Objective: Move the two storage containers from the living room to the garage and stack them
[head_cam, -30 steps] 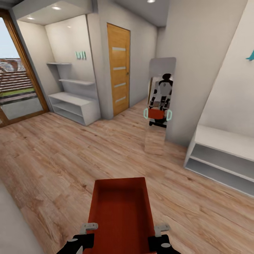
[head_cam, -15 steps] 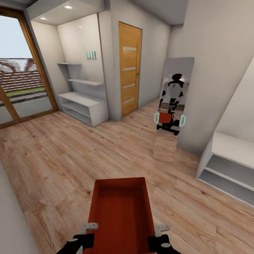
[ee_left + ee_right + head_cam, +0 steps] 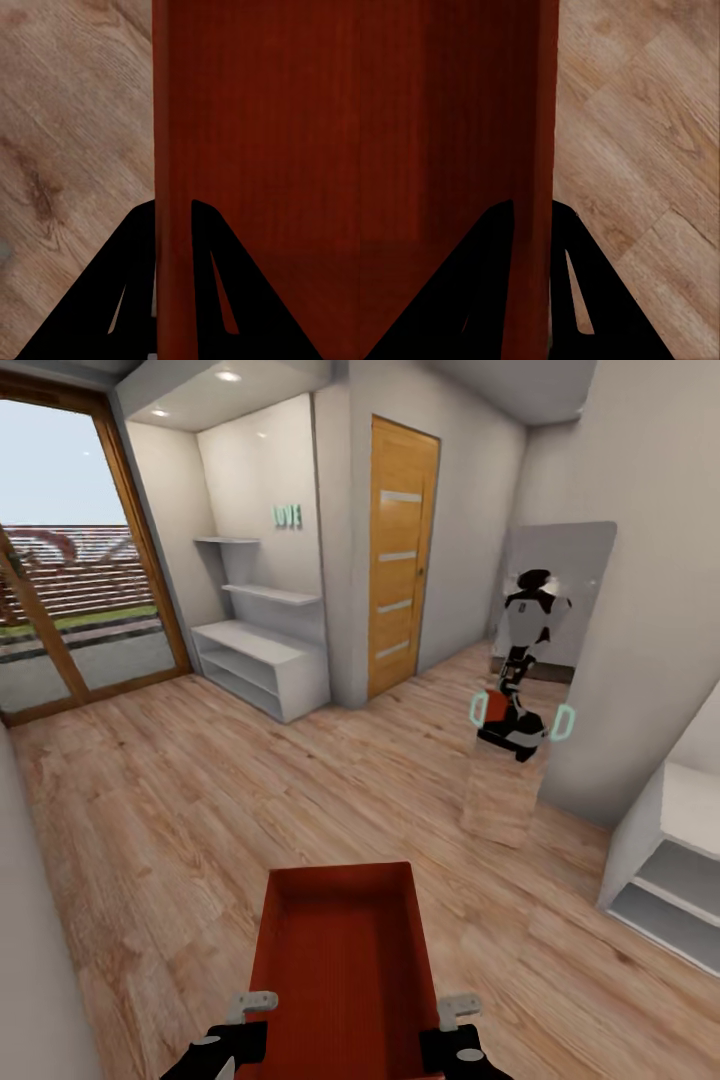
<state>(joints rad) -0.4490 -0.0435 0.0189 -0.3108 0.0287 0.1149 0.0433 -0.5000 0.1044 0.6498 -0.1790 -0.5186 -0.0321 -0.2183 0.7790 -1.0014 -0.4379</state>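
The left hand [image 3: 174,217] is clamped on the left long wall of the orange-red storage container [image 3: 343,960], one finger inside and one outside, and the right hand [image 3: 531,217] pinches the right long wall the same way. In the head view both hands sit at the near end of the bin, which is carried level in front of the trunk, open side up, above the light wood plank floor [image 3: 180,810].

The step in hand is transport: this looks like a hallway, not the garage, so the bin has a way to go yet. Doing it well means keeping both pinches firm and the hands level with each other, since thin walls may flex or slip (a twist of one wrist would tilt the far end down).

Further out, a tall mirror [image 3: 545,660] leans against the right wall, showing the robot's reflection. A wooden door [image 3: 402,555] stands ahead, white shelving [image 3: 265,660] sits to its left, and a glass door [image 3: 70,590] is at far left. The base should steer well clear of the mirror and the white unit [image 3: 670,860] at the right.
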